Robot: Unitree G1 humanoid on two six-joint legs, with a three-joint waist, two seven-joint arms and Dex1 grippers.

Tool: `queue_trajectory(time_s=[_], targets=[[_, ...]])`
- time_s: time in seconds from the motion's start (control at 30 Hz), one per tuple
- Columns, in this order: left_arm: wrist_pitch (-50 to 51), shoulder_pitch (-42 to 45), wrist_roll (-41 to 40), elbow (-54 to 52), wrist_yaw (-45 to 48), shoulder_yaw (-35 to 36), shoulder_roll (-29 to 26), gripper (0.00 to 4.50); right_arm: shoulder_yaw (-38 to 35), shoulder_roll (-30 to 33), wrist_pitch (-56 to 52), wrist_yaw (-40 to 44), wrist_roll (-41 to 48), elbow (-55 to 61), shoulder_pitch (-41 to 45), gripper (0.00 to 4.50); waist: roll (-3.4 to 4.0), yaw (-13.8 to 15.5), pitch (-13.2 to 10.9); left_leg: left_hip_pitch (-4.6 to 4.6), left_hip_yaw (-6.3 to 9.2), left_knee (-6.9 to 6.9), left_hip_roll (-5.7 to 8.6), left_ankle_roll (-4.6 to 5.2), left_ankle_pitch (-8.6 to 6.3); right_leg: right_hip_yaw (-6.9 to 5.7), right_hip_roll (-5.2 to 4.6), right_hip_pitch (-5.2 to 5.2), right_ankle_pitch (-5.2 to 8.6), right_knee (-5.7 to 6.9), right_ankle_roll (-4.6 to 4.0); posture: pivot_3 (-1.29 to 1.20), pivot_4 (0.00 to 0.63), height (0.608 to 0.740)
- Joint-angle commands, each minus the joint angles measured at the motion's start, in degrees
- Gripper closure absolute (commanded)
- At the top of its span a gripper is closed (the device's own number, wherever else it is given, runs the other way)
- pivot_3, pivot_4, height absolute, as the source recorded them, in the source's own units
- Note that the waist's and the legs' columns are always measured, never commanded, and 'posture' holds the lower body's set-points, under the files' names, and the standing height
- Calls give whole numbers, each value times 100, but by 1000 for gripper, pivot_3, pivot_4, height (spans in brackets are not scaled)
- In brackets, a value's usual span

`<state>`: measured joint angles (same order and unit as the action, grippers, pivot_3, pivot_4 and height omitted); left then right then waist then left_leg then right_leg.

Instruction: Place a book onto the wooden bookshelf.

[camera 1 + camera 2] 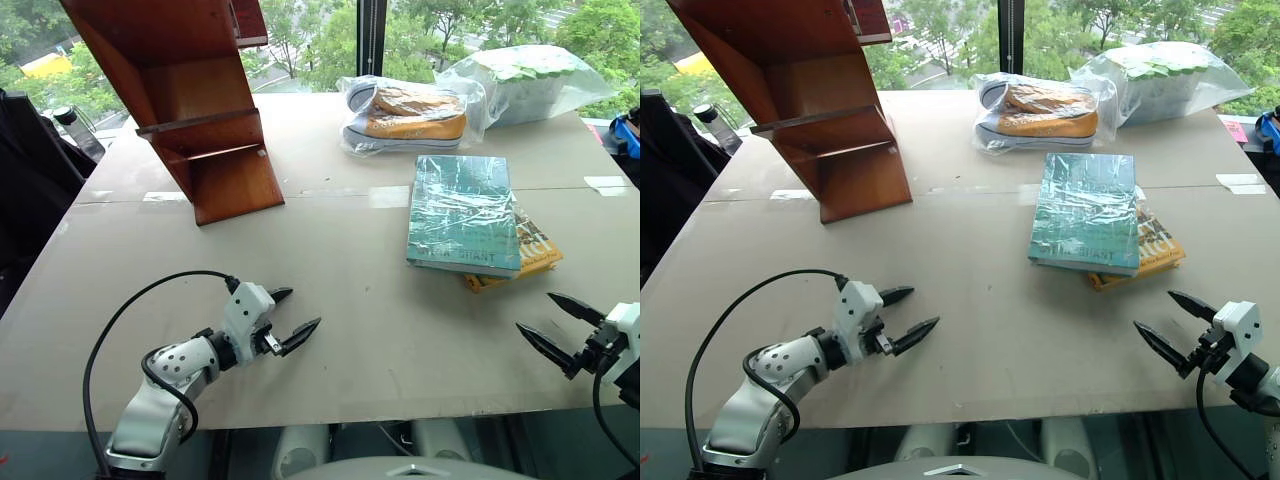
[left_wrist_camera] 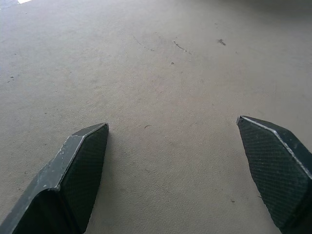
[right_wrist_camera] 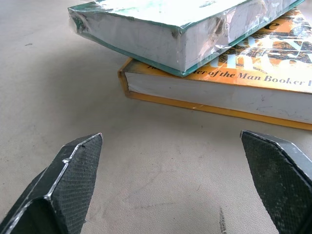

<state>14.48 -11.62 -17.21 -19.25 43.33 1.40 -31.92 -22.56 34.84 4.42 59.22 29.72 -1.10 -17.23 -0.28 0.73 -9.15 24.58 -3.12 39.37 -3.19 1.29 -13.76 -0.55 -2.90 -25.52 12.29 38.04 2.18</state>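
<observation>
Wooden bookshelf point(image 1: 190, 110), one teal book point(image 1: 463, 212) atop one yellow book point(image 1: 535, 255), both grippers released

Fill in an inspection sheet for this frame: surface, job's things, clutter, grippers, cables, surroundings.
Surface: tan table, taped seams, bare in front of both arms.
Job's things: teal book, wrapped in plastic, lies flat on a yellow-orange book; wooden bookshelf stands at the far left, its visible shelves hold no books.
Clutter: bagged sneakers and a bagged green-and-white item at the far edge.
Grippers: left gripper open, holding nothing; right gripper open, holding nothing, facing the books.
Cables: black cable loops over the left arm.
Surroundings: window with trees beyond the table.
</observation>
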Motion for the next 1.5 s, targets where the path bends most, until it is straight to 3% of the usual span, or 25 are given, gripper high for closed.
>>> queue_trajectory(time_s=[0.03,0.9,1.07,1.17,1.37,1.5], targets=[[105,-104,-63,-53,17,23,-44,130,-185,64,97,90,87,17,-24,0,0,0,0,0,0,0,0,0,0,0,0,0,0,0,0,0,150,693],[343,241,-372,-206,257,162,-219,130,-337,26,43,-80,216,281,13,0,-1,5,0,0,1,0,0,0,0,0,2,0,0,1,0,0,150,693],[998,887,-1190,-637,632,515,-664,130,-610,322,-858,-1355,137,1193,568,0,-4,-3,-3,2,3,3,0,0,1,0,2,-2,-2,7,-1,0,150,693],[1531,1385,-1812,-844,946,686,-1052,130,-362,567,-1782,-2114,-91,1683,1066,0,-7,4,-5,3,5,4,0,-1,1,0,4,-1,-2,7,-1,0,150,693],[1932,1984,-2145,-1041,1290,794,-1701,130,95,703,-3018,-3484,-877,1367,2351,0,-18,-4,-12,14,6,-1,2,0,2,2,9,-5,-2,-3,-2,0,150,693],[1994,2236,-2212,-1047,1347,994,-1980,0,214,648,-3051,-4058,-1477,478,2932,1220,-27,17,-18,14,7,-1,3,0,2,1,9,-4,-2,-4,-2,0,150,693]])
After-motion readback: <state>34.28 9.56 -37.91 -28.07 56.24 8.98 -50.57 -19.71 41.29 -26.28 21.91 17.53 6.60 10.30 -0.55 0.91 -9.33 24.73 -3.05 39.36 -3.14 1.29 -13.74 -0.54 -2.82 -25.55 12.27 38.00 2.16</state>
